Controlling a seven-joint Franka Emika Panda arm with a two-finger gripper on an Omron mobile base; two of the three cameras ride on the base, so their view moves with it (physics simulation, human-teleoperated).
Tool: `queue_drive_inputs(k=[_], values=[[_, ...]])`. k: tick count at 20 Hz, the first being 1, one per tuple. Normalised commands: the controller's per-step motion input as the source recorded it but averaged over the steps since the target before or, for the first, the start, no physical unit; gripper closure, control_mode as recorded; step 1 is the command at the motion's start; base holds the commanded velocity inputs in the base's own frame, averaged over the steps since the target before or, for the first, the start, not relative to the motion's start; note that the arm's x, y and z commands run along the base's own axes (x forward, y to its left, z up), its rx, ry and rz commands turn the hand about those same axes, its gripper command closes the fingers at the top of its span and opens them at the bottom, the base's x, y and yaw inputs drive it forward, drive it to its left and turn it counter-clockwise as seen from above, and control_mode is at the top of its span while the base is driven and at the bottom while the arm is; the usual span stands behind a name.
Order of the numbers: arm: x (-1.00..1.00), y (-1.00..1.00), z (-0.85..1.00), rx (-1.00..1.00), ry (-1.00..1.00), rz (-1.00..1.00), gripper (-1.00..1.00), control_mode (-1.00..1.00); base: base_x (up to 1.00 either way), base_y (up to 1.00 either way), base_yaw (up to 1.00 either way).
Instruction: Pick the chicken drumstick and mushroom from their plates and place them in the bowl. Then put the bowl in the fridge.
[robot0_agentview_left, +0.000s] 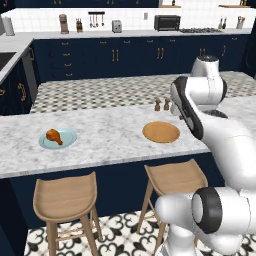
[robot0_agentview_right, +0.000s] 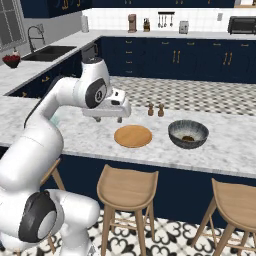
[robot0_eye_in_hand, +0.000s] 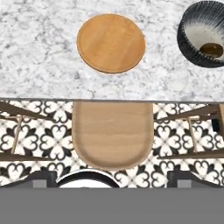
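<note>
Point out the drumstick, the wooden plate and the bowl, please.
drumstick (robot0_agentview_left: 54, 136): left base view, on its thick meaty end, on the blue plate.
wooden plate (robot0_agentview_right: 133, 136): right base view, on the middle of its bare top.
bowl (robot0_agentview_right: 175, 135): right base view, on its dark rim.

Even, bright rendered light with soft shadows and no glare.

The marble worktop (robot0_agentview_left: 110, 137) is evenly lit; the tan plate (robot0_eye_in_hand: 110, 42) and bowl (robot0_eye_in_hand: 205, 37) cast only faint shadows toward the worktop's front edge, so light probably falls from above. The base views are slightly soft and pixelated, with the far-wall items blurred; the hand view is sharper.
</note>
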Motion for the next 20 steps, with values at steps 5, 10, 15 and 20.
queue_drive_inputs(k=[5, 10, 15, 20], values=[[-0.94, 0.52, 0.18, 0.01, 0.02, 0.16, -1.0, -1.0, 0.0, 0.0, 0.0], [-0.85, 0.15, 0.01, -0.01, 0.04, -0.08, -1.0, -1.0, 0.0, 0.0, 0.0], [-0.57, 0.46, 0.02, 0.02, -0.1, -0.37, -1.0, -1.0, 0.0, 0.0, 0.0], [-0.17, 0.05, -0.2, 0.18, -0.04, -0.01, -1.0, -1.0, 0.0, 0.0, 0.0]])
